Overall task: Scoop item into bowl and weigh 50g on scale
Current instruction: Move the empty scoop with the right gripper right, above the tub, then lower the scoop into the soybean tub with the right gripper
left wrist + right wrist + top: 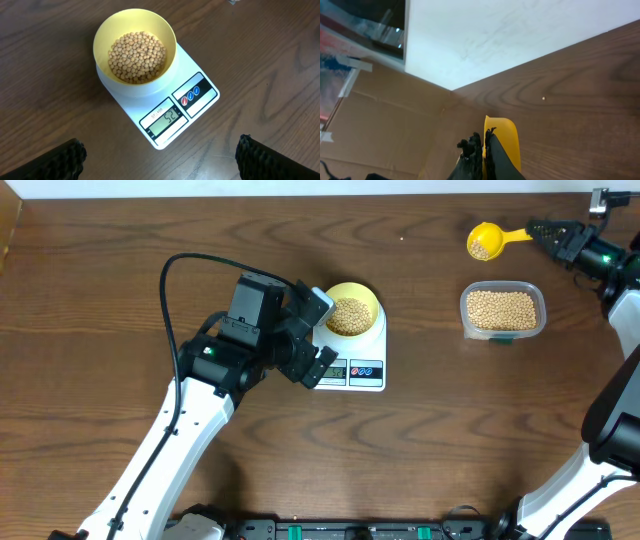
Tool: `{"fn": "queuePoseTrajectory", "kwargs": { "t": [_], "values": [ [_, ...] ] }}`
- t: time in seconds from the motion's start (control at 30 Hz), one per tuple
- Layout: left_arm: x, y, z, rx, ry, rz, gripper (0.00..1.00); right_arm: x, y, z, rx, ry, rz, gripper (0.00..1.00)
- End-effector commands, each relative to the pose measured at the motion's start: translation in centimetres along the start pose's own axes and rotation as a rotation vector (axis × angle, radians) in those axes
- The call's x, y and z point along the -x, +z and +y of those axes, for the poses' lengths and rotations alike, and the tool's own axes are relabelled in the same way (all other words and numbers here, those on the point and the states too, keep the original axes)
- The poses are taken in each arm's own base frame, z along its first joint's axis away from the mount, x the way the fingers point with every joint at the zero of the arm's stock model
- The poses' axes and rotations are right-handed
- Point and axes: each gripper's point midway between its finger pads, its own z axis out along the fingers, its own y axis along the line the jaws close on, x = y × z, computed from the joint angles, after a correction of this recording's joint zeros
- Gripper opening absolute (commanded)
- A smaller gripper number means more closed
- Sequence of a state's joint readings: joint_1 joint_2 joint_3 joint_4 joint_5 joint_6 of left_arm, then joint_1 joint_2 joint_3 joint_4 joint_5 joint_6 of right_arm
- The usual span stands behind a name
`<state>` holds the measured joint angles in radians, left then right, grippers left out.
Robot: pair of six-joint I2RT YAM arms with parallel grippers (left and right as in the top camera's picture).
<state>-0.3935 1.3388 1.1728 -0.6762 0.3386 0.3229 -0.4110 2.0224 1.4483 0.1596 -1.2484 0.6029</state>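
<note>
White scale (374, 352) lies near-far, display (333, 372) end nearest (bowl (373, 297) atop).

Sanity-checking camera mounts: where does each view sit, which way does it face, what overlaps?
Overhead: fixed above the table, looking straight down; both arms show, left gripper at the scale, right gripper holding the scoop.
Left wrist: on the left arm, looking down at the bowl of beans on the scale; own fingertips in bottom corners.
Right wrist: on the right arm, looking along shut fingers across the table; scoop clamped.
Shared: overhead and left wrist both show bowl, scale.
</note>
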Motion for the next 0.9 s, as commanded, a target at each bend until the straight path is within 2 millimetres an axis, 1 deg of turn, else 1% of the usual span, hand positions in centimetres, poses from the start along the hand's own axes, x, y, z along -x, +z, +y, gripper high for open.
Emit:
{"fn": "queuePoseTrajectory", "kwargs": {
  "t": [0.0,0.13,0.3,0.4,0.57,0.67,0.8,0.87],
  "values": [
    [-0.4,0.3,-0.1,-0.011,0.011,0.012,0.98,0.5,-0.2,-0.4,-0.030,0.025,-0.025,0.01],
    [-0.4,0.3,-0.1,-0.012,0.011,0.011,0.98,0.9,-0.2,-0.9,-0.056,0.055,-0.045,0.01],
    [-0.4,0.3,-0.1,-0.012,0.011,0.011,0.97,1.0,-0.3,-0.7,-0.062,0.075,-0.053,0.01],
    [-0.4,0.3,-0.1,-0.012,0.011,0.011,0.98,1.5,-0.5,-0.9,-0.099,0.091,-0.077,0.01],
    [-0.4,0.3,-0.1,-0.012,0.011,0.011,0.98,2.4,-1.0,-0.4,-0.143,0.077,-0.118,0.02],
    [-0.4,0.3,-0.1,-0.012,0.011,0.011,0.97,2.7,-1.2,0.5,-0.143,0.061,-0.127,0.01],
    [-0.4,0.3,-0.1,-0.011,0.011,0.012,0.98,2.7,-1.3,1.4,-0.132,0.053,-0.121,0.02],
    [-0.4,0.3,-0.1,-0.012,0.011,0.011,0.98,2.4,-1.4,1.5,-0.136,0.072,-0.112,0.02]
  ]
}}
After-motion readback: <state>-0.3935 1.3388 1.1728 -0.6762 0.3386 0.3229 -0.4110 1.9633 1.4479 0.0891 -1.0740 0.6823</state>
